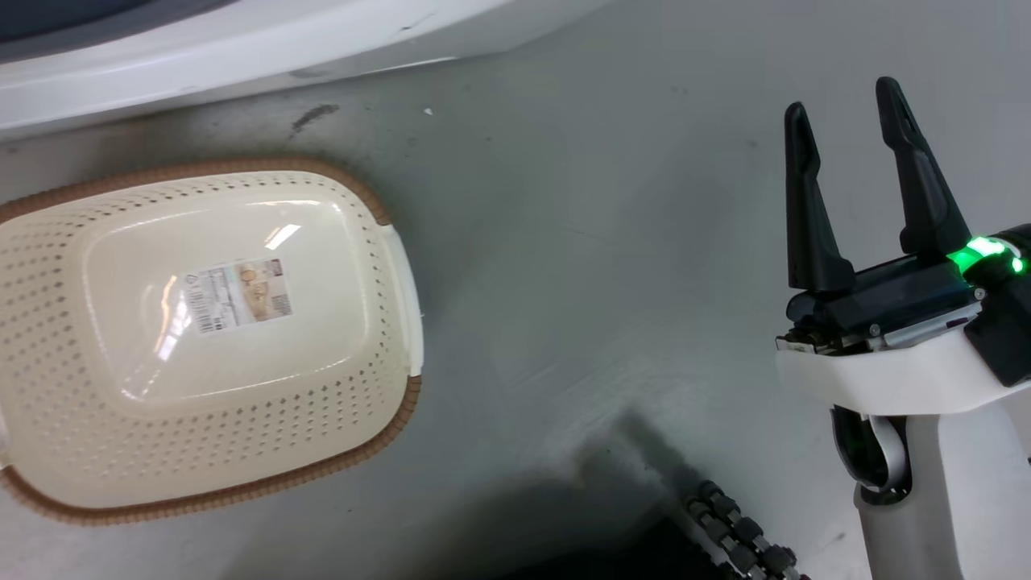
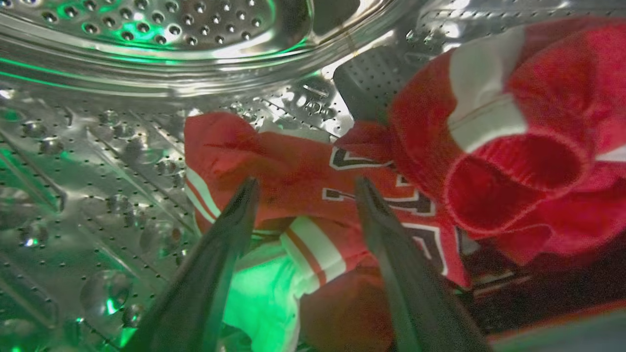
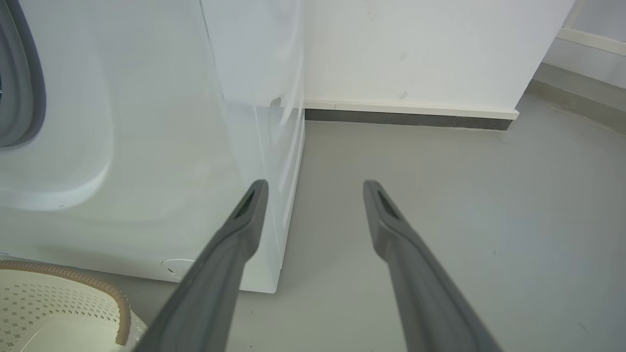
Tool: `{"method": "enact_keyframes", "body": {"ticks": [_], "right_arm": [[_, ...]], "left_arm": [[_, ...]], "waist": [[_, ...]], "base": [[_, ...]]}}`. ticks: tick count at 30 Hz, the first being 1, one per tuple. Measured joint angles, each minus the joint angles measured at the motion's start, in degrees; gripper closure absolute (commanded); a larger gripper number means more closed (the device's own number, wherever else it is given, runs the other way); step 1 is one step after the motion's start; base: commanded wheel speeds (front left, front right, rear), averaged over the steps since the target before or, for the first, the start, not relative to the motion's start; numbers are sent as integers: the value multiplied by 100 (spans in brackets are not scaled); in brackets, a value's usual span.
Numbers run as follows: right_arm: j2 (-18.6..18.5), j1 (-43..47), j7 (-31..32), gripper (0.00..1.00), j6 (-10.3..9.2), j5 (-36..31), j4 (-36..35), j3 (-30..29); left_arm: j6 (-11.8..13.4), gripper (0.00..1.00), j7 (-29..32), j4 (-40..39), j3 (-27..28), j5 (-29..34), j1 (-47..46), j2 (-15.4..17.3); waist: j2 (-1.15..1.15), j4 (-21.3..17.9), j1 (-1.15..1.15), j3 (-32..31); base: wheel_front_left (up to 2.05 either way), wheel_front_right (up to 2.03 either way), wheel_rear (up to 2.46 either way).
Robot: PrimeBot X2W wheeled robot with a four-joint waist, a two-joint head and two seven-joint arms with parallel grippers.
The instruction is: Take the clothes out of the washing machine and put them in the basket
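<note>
The left gripper (image 2: 308, 188) is held wide open inside the washing machine (image 2: 88, 161), poised over the heaped red clothes (image 2: 288, 166) with nothing clasped, while the right gripper (image 1: 842, 101) is likewise parted and unladen above the floor (image 1: 604, 242), well apart from the basket (image 1: 48, 266).

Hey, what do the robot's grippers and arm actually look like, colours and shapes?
The right gripper has two long, tapering black fingers on a black base, a glowing green ring at the wrist, and a white forearm shell. The left gripper has the same dark slim fingers, lit by green light.
</note>
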Motion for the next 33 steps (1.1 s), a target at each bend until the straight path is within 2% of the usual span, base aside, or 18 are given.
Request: {"method": "enact_keyframes", "body": {"ticks": [9,13,18,19,20,25,31,33], "right_arm": [[-4,2,-1,0,0,193,-164,218],[-3,2,0,0,0,253,-186,275],[-3,1,-1,0,0,294,-221,279],[-2,1,-1,0,0,297,-221,278],[-3,-1,-1,0,0,298,-221,271],[-3,-3,-1,0,0,294,-223,213],[-2,-22,-1,0,0,210,-164,213],[-1,-27,0,0,0,169,-143,203]], "left_arm": [[0,0,1505,258,-859,-676,-804,546],[0,0,1679,269,-1107,-838,-989,757],[1,0,1688,337,-1350,-1016,-1118,854],[1,27,1685,367,-1378,-1049,-1139,857],[1,100,1662,385,-1403,-1080,-1151,861],[1,100,1497,432,-1625,-1217,-1232,867],[0,100,599,815,-1803,-1178,-1386,842],[1,100,313,982,-1820,-1139,-1395,744]], "waist": [[0,-421,0,311],[0,-545,-1,414],[0,-619,-1,492],[0,-623,-1,497],[0,-626,-1,501],[0,-596,-1,505],[0,-484,0,401],[0,-454,-1,328]], "base": [[0,0,0],[0,0,0],[0,0,0],[0,0,0],[0,0,0],[0,0,0],[0,0,0],[0,0,0]]}}
